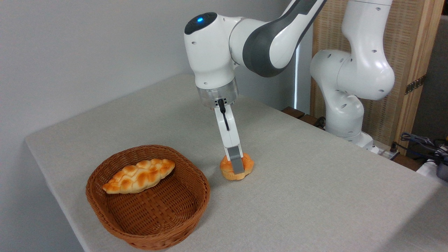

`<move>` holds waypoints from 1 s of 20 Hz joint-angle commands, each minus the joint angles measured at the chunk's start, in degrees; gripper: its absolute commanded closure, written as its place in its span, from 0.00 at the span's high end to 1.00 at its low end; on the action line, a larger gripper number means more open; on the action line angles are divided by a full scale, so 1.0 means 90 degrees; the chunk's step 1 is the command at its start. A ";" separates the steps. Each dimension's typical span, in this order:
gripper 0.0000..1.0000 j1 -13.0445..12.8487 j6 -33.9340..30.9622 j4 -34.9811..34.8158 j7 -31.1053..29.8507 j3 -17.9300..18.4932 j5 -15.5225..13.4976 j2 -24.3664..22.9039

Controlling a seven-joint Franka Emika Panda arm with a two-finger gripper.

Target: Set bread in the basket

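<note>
- The bun (236, 167) sits on the table (315, 196), just right of the basket (148, 224), not inside.
- The gripper (237, 164) is down at the bun; one finger (236, 159) covers it, so a grasp I cannot tell.
- Lifting and placing remain; a long loaf (139, 176) already lies in the basket.

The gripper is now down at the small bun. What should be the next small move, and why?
Probably close the fingers on the bun, then lift it straight up. The gripper is already down at the bun, which sits on the table just right of the basket. Only one finger shows, so whether the grip is made cannot be told. A lift is needed to clear the basket's rim.
</note>
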 commanded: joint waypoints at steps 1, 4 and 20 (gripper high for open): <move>0.56 -0.0032 -0.0053 -0.0055 0.0105 0.0042 -0.0008 -0.0024; 0.56 -0.0032 -0.0073 -0.0045 0.0134 0.0042 0.0002 -0.0034; 0.38 -0.0032 -0.0308 0.0072 0.0271 -0.0007 0.0061 -0.0043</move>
